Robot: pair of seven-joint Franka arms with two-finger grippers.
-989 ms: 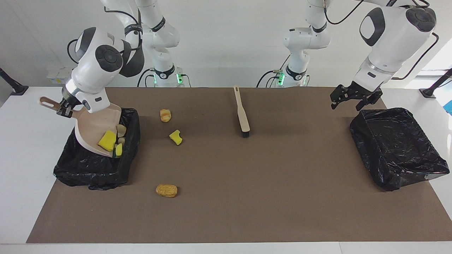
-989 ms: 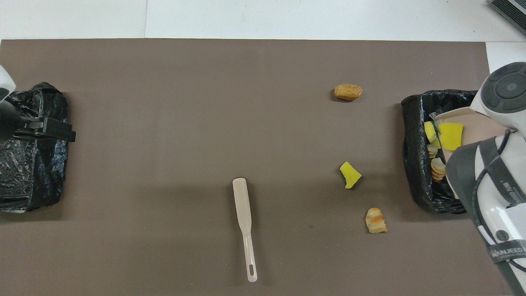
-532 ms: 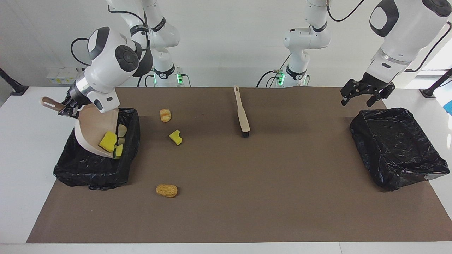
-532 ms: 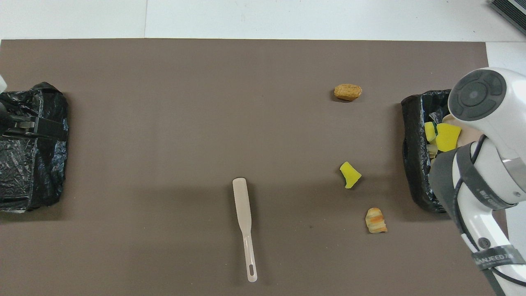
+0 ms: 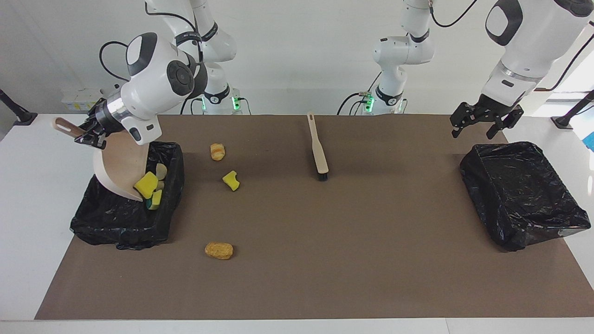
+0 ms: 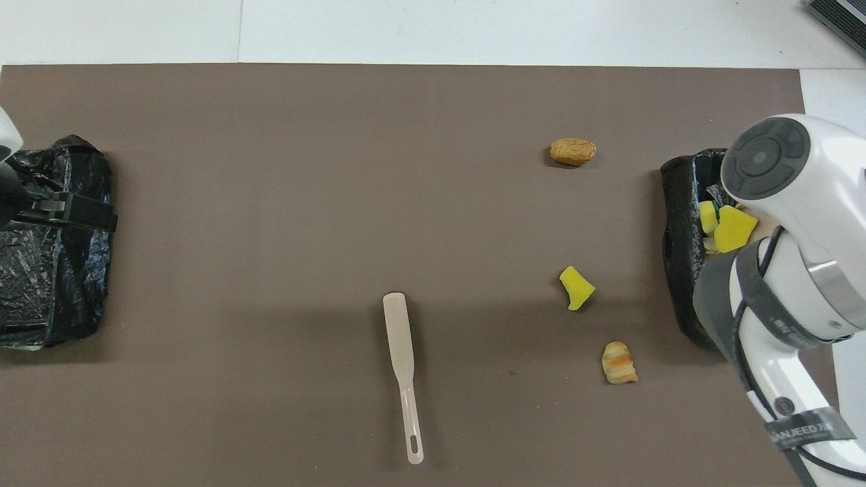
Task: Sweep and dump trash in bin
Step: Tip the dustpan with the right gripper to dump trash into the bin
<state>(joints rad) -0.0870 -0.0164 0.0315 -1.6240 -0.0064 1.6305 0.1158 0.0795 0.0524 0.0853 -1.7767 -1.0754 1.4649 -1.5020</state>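
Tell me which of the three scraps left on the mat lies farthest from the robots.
The golden-brown lump, alone, beside the bin's corner. The yellow sponge chunk and striped bread piece lie nearer the robots.

White table (image 5: 28, 195), brown mat (image 5: 325, 260) spread over most of it. On the mat: a black-lined bin (image 5: 134, 222) at the right arm's end, another (image 5: 519, 195) at the left arm's end, and a brush (image 5: 318, 149) lying near the robots around the middle. Three loose scraps beside the first bin: striped lump (image 5: 217, 151), yellow chunk (image 5: 230, 180), brown lump (image 5: 219, 250) farthest from the robots.
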